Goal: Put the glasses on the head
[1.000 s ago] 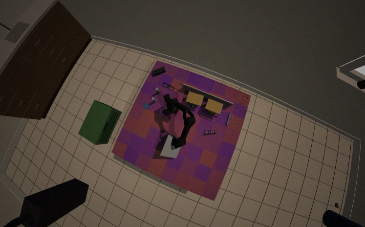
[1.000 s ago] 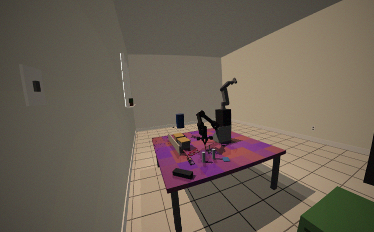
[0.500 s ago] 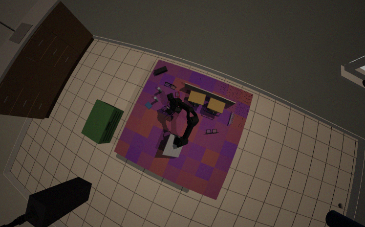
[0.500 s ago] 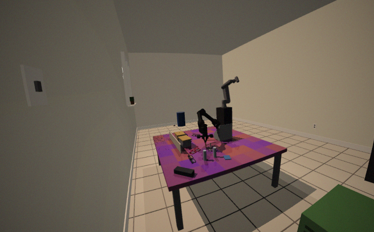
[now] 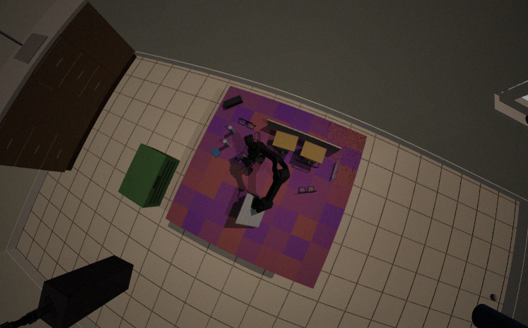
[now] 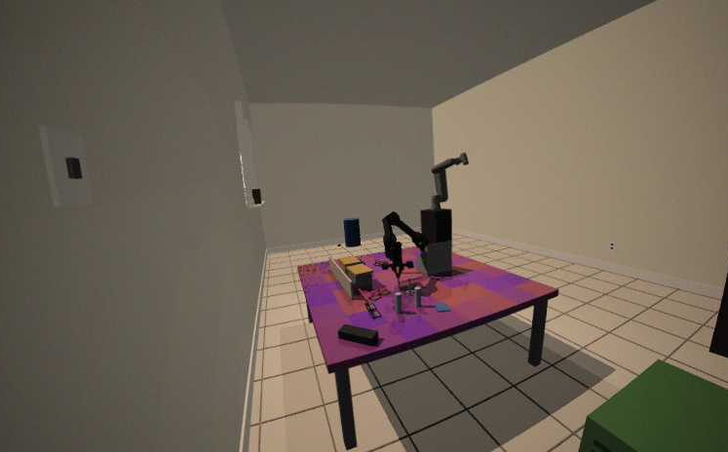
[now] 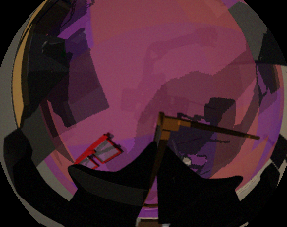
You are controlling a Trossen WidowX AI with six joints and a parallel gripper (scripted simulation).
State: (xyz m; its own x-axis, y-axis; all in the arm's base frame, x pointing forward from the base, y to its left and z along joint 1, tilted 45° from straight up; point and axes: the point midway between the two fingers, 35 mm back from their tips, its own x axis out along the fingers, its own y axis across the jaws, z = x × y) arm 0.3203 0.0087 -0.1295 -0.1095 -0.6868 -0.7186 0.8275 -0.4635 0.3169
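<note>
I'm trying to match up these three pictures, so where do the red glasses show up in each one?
Top: the red glasses are near the middle, slightly up.
Exterior: on the table, below and right of centre.
Wrist: lower left, just above the dark fingers.
Shared landmark: the robot's gripper, near the glasses in every view.

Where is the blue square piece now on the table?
In the top view, the blue square lies near the table's left edge, beside the nearer of two upright grey cylinders.
</note>
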